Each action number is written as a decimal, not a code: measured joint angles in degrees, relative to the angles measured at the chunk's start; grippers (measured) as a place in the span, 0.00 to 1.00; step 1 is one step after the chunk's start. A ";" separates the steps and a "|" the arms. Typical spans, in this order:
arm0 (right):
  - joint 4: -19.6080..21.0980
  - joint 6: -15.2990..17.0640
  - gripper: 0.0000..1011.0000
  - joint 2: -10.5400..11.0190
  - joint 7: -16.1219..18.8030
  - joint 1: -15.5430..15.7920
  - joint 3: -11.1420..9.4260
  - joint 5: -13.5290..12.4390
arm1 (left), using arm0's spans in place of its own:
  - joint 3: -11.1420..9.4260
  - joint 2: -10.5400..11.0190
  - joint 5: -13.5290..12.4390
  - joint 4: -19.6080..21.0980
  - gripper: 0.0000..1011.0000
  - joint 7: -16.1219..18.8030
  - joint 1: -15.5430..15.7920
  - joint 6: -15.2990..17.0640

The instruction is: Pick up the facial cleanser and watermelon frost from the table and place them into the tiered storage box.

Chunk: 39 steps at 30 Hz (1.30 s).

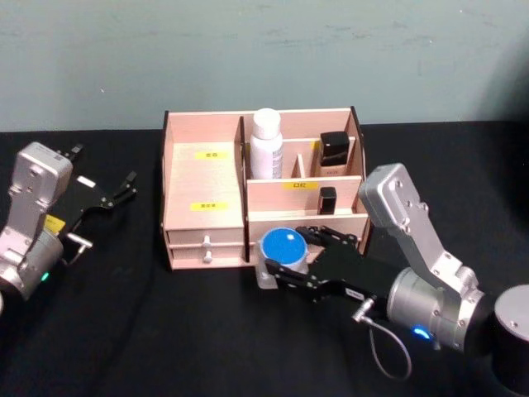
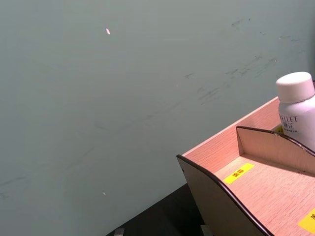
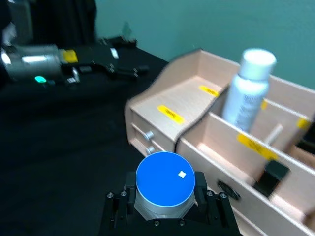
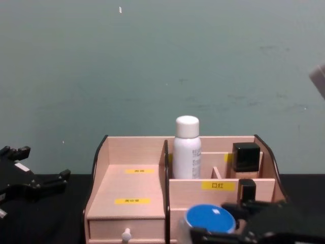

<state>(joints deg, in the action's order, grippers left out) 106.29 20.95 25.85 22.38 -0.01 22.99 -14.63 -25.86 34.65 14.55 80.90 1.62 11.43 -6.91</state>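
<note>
Fingers (image 1: 291, 276) of the right gripper (image 1: 279, 258) are closed just in front of the tiered storage box (image 1: 202, 178), whose open tiers face up for loading. Left gripper (image 1: 106, 171) idles to its left, fingers apart. Clamped item: blue-lidded jar (image 3: 165, 179), upright, probably for lifting in.

The tiered storage box (image 4: 134, 150) stands on the black table (image 4: 51, 226). A white bottle (image 4: 187, 150) stands upright in its rear compartment, with a black-capped bottle (image 4: 246, 158) to its right. Just in front of the box, the right gripper (image 4: 223, 226) clasps a blue-lidded jar (image 4: 209, 217). The left gripper (image 4: 43, 163) hangs with fingers spread, left of the box.
</note>
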 joint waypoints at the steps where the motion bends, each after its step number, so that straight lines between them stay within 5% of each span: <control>1: 0.15 0.18 0.70 -0.12 0.03 -0.30 0.22 -0.08 | 0.00 0.00 0.00 0.00 0.99 0.00 0.00 0.00; 10: -0.26 2.18 0.70 -2.77 0.26 -6.66 3.95 -0.13 | 0.00 0.00 0.00 0.00 0.99 0.00 0.00 0.00; 18: -5.35 2.27 0.70 -6.50 -0.09 -13.21 6.48 0.71 | 0.00 0.00 0.00 0.00 0.99 0.00 0.00 0.00; 39: -19.72 1.02 0.70 -13.66 -2.17 -22.18 8.67 4.43 | 0.00 0.00 0.00 0.00 0.99 0.00 0.00 0.00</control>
<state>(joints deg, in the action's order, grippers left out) 86.57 21.98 12.19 20.22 -22.20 31.66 -10.21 -25.86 34.65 14.55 80.90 1.62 11.43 -6.91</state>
